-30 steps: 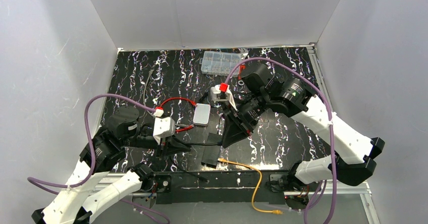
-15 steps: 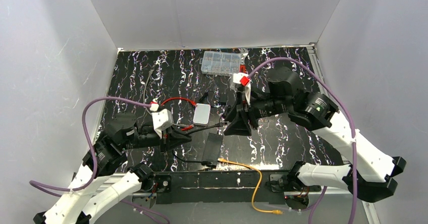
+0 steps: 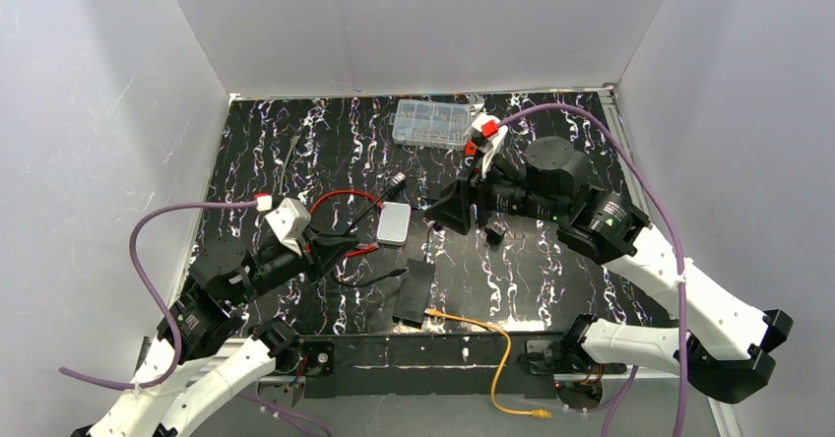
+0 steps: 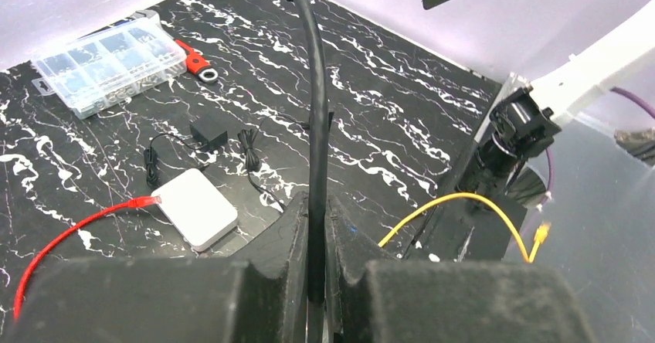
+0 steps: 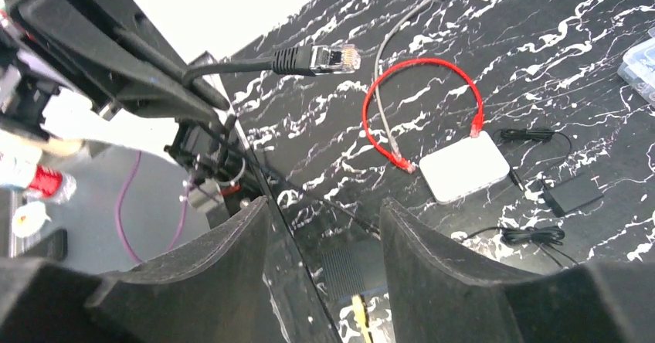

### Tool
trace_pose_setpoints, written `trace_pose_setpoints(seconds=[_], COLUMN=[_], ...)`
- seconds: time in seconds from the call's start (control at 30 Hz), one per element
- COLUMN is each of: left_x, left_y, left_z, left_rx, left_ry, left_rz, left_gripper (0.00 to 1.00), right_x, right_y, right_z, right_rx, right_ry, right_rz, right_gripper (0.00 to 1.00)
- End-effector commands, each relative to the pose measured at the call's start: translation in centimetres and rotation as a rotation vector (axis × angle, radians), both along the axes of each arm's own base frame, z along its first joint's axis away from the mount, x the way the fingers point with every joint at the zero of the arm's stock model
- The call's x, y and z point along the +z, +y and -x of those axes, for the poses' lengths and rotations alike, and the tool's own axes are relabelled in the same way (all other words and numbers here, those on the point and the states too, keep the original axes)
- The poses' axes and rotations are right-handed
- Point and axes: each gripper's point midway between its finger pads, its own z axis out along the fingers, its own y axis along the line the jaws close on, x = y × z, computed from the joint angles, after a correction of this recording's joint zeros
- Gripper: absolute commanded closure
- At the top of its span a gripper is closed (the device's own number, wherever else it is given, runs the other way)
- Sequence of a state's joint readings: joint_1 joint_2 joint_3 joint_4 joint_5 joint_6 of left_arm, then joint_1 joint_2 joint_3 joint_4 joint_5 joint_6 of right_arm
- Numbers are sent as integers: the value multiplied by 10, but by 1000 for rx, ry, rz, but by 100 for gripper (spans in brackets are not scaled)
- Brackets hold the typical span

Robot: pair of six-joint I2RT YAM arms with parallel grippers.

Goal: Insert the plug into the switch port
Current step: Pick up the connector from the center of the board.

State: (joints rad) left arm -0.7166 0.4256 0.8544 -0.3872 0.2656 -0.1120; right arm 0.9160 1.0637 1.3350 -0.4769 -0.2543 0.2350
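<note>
**Orange-cabled plug rests at the switch; left gripper pinches a black cable**

Black and flat, the switch (image 3: 416,291) lies on the marbled bench (image 3: 551,280), between the two grippers and nearer the arm bases than either. The plug (image 3: 431,312) on the thin orange cable (image 3: 504,353) sits against the switch's right edge, below and to the right of the left gripper (image 3: 330,250). I cannot tell whether it is seated in a port, and the port row is too small to make out.

The left gripper is closed tight on a black cable (image 4: 317,127). That cable rises from between its fingers and ends in a clear connector (image 3: 399,176), held in the air just ahead of the right gripper (image 5: 323,219). The right gripper's fingers stand wide apart with nothing between them. Past the left gripper's tips a white-grey box (image 3: 394,224) lies on the bench, with a red wire (image 3: 345,196) looping beside it.
</note>
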Motion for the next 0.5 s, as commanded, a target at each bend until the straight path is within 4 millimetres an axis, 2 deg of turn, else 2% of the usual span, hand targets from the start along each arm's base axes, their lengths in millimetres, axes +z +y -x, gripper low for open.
trace_pose_setpoints(seconds=[0.0,0.17,0.47], left_x=[14,19,26], left_y=[4,8,31], left_z=[-14,-16,-28], left_rx=[95,138,302], left_ry=[-5,18,48], left_rz=[93,174,326], left_gripper=[100,100,100], right_x=[43,54,69], right_y=[5,15,29], right_z=[-19,-21,-29], right_rx=[-112,-113,-135], right_ry=[-31,21,111], right_rz=[-201,-297,-437], right_gripper=[40,42,44])
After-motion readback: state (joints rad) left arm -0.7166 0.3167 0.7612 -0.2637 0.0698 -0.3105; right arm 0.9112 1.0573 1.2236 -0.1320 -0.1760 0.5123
